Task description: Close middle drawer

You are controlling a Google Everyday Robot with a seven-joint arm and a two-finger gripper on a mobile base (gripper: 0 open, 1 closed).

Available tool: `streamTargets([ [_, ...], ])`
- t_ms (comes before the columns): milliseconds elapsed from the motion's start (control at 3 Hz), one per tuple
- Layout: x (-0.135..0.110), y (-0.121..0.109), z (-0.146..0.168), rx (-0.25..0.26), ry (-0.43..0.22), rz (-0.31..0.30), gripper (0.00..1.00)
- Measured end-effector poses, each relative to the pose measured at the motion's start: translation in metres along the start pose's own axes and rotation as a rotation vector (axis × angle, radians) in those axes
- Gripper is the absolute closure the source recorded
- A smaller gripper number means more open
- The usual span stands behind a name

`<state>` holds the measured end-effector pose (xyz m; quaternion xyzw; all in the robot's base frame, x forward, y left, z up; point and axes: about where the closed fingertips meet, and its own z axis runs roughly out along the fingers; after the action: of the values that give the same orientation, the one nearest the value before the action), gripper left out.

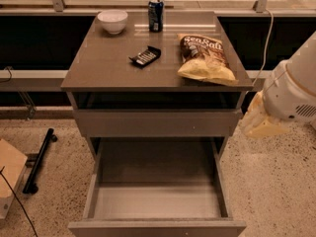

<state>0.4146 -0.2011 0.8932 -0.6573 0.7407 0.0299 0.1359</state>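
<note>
The middle drawer (157, 201) is pulled far out from the grey-brown cabinet. Its deep box is open and empty, and its low plain front (157, 227) lies at the bottom edge of the view. The taller upper drawer front (157, 122) above it is nearly flush with the cabinet. My arm (294, 90) comes in from the right, white and rounded. Its cream-coloured end, the gripper (262, 121), hangs beside the cabinet's right side at the height of the upper drawer front, apart from the middle drawer.
On the cabinet top (98, 63) stand a white bowl (112, 20), a blue can (155, 15), a black-wrapped snack bar (145, 56) and a chip bag (204, 57). A black bar (39, 159) and cardboard (10, 169) lie on the floor at left. A cable (266, 38) hangs at right.
</note>
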Motion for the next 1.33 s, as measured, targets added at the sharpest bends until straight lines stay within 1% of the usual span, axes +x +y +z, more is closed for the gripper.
streamTargets([
  [333,0.007,0.010,0.034,-0.026,-0.023,-0.008,1.00],
  [667,0.008,0.011,0.038,-0.026,-0.023,-0.007,1.00],
  [1000,0.008,0.012,0.050,-0.038,0.000,-0.004,1.00],
  [1333,0.009,0.020,0.076,-0.068,-0.005,-0.017,1.00],
])
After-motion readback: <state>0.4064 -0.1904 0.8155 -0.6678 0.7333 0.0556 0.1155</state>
